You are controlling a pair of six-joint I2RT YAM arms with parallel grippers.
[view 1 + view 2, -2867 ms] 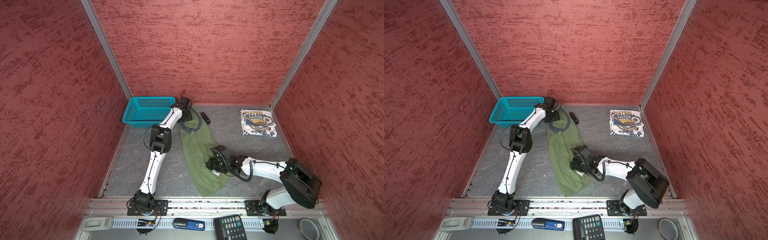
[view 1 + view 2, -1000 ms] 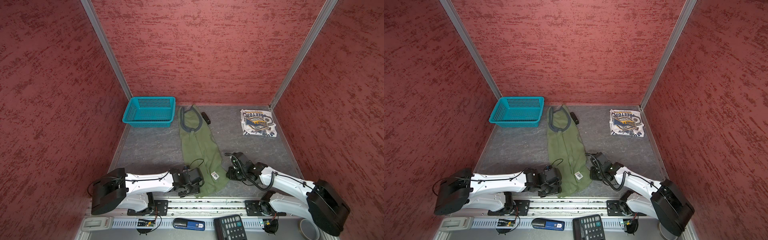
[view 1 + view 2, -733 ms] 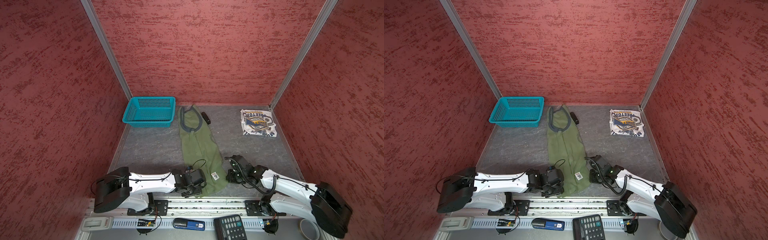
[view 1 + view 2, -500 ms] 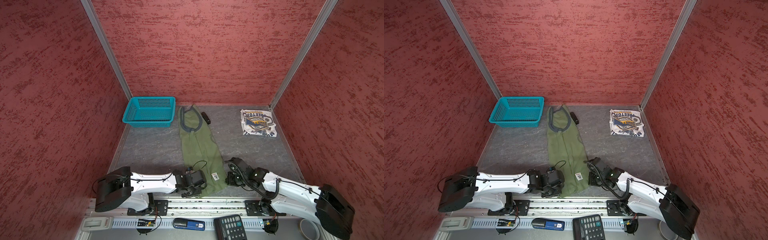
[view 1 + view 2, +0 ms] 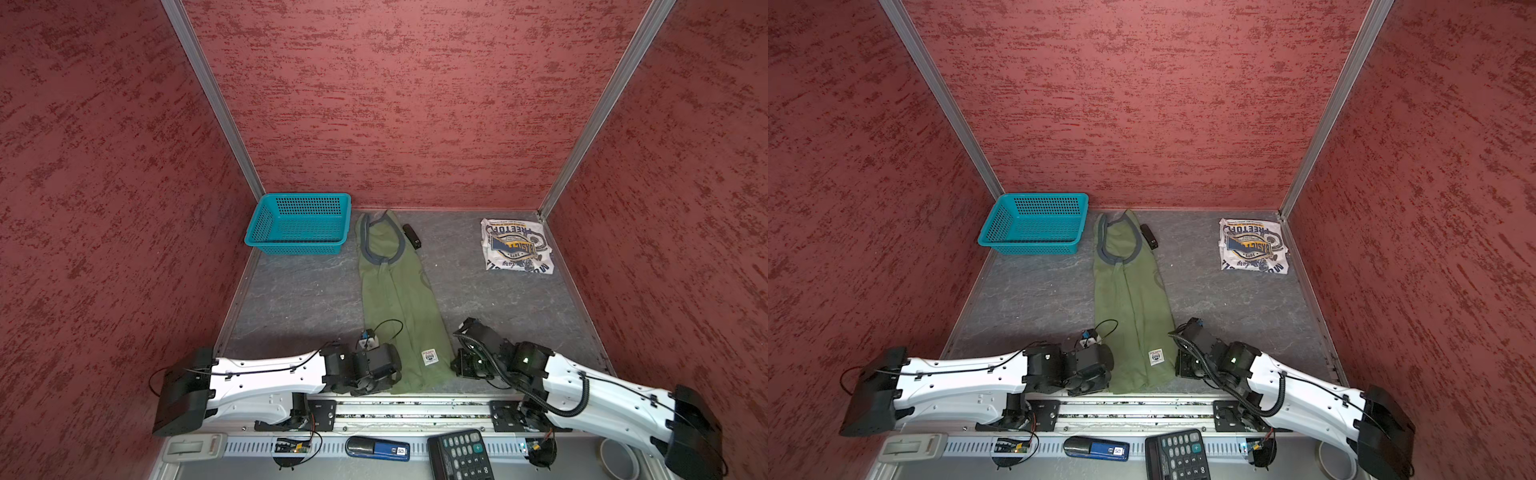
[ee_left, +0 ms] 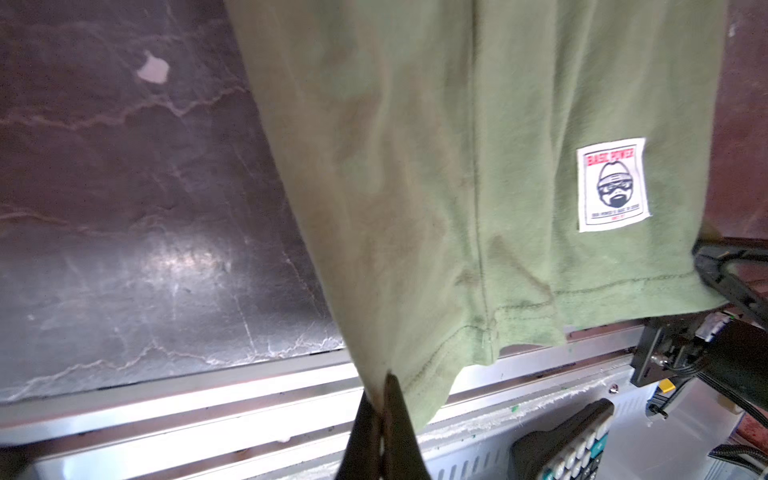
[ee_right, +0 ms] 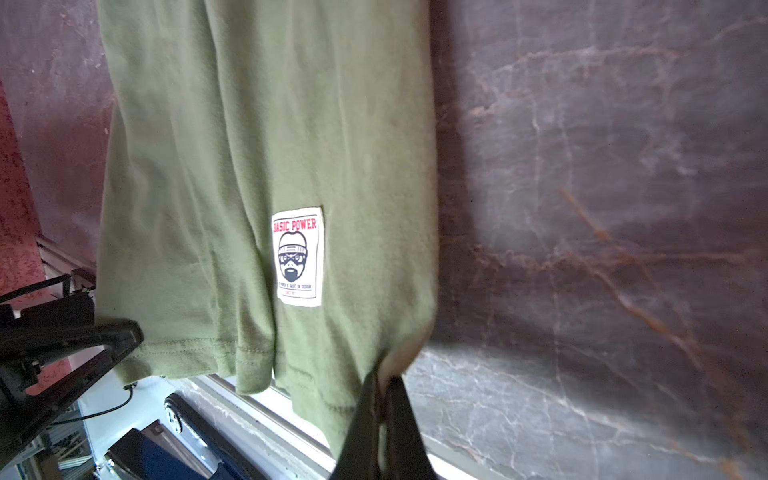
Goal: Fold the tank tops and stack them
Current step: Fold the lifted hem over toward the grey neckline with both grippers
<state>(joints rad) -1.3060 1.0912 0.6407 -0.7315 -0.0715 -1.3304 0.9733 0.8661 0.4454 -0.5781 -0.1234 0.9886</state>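
The olive tank top (image 5: 395, 299) lies as a long, narrow strip. Its dark-trimmed neck end is just beside the teal basket (image 5: 266, 243), and its long axis runs straight away from the basket to the hem. Both grippers work at that hem end, the part farthest from the basket, and neither arm is nearer than the other. The left gripper (image 6: 380, 384) has the hem corner on the basket's side, its jaws pressed together on a pinch of green cloth. The right gripper (image 7: 383, 380) is clamped the same way on the opposite corner. From each pair of jaws the cloth stretches back toward the basket, so I judge the fold should carry the hem along that axis to the neck. The white tank top (image 5: 515, 247) lies folded, emblem up, well apart from the basket, beyond the olive one.
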